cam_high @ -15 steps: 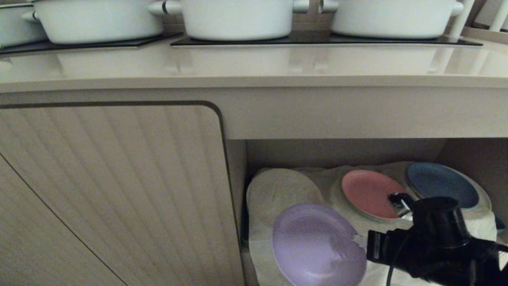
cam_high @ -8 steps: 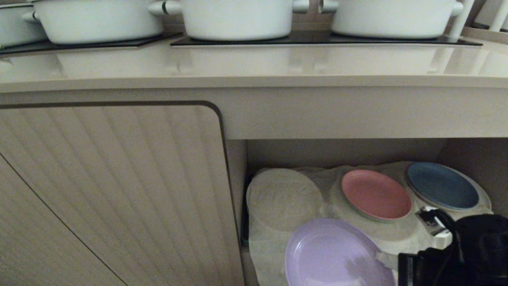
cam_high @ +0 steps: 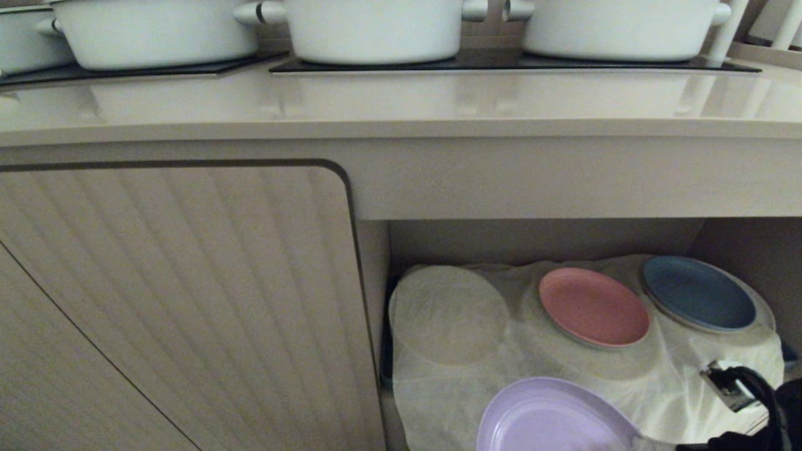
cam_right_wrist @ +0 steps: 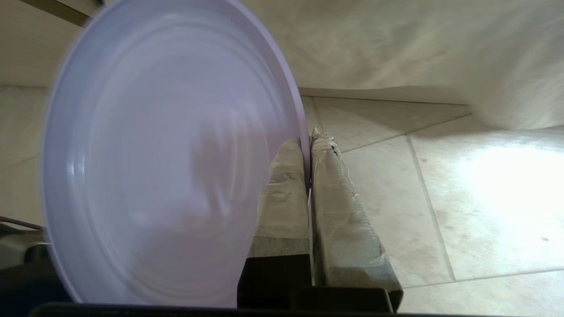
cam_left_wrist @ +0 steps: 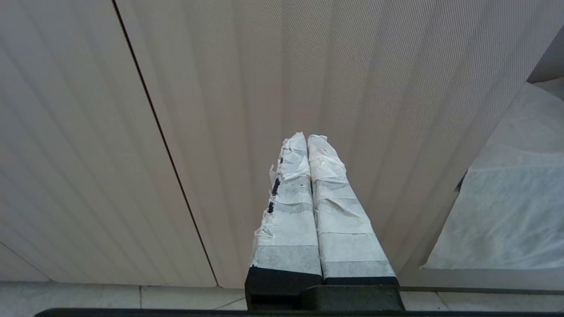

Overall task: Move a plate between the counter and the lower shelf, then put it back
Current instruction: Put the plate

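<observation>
Beige cabinetry fills the head view: a ribbed cabinet door [cam_high: 175,300] on the left, the counter [cam_high: 401,103] running across the top with white pots [cam_high: 376,28] on black hob panels [cam_high: 501,61], and the lower shelf [cam_high: 545,241] open at lower right, draped with a crinkled white sheet [cam_high: 457,388]. Going left to right, the left gripper [cam_left_wrist: 307,145] is parked facing the cabinet door with its taped fingers pressed together on nothing. In the niche a covered round mound [cam_high: 448,313] sits at the left, then a salmon-pink plate [cam_high: 594,305] and a dark blue plate [cam_high: 698,292] further right on the sheet. At the front edge of the niche is the plate [cam_high: 554,416], lavender, partly cut off by the lower edge of the head view; the right wrist view shows the right gripper [cam_right_wrist: 308,136] clamped on its rim, one finger on each face, with tiled floor [cam_right_wrist: 440,198] visible beyond — so the plate appears to be clear of the shelf surface. The grip is a thin pinch at one edge, and smooth plastic could pivot or slip between the pads if the arm swings quickly. On the way up, the far rim may clip the overhanging counter edge above the niche — that knock could twist the plate loose. The loose sheet might also snag and drag, disturbing the pink plate nearby.
</observation>
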Controlling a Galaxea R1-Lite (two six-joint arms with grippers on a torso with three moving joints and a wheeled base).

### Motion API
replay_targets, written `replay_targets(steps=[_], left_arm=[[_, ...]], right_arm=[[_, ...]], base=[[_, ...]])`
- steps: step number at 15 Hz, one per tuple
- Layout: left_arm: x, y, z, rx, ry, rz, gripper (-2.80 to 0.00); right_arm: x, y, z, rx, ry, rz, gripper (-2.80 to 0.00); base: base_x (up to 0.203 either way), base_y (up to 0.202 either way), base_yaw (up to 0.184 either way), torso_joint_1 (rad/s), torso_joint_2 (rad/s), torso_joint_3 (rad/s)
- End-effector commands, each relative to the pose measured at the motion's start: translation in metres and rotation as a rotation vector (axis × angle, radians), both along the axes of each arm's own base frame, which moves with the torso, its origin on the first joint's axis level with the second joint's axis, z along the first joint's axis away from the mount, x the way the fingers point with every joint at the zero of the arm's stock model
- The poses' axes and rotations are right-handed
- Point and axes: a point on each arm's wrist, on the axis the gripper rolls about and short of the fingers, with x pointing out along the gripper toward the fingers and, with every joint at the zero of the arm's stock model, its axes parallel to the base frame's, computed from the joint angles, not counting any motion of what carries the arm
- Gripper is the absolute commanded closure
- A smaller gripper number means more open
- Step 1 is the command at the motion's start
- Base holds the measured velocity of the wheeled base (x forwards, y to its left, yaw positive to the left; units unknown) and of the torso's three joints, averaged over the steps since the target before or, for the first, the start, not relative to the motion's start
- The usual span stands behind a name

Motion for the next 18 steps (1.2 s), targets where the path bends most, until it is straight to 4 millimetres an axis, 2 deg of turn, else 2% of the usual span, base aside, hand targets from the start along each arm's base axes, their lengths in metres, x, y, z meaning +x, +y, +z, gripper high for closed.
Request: replay_targets(steps=[1,12,18], left_arm=[[0.0001,0.0000,0.0000,0.000,0.001,0.001,0.00],[0.0001,0.0000,0.0000,0.000,0.001,0.001,0.00],[0.0001,0.0000,0.0000,0.000,0.001,0.001,0.00]], right_arm=[[-0.0095,-0.0058,-0.0039,-0.034,-0.004,0.016,0.00],[-0.0017,-0.0088,-0.0021,-0.041,-0.044,-0.053,0.00],[-0.0043,-0.0099,-0.0046,-0.037,-0.039,-0.054,0.00]], base=[[0.000,0.000,0.000,0.000,0.00,0.000],[0.000,0.000,0.000,0.000,0.00,0.000],[0.000,0.000,0.000,0.000,0.00,0.000]])
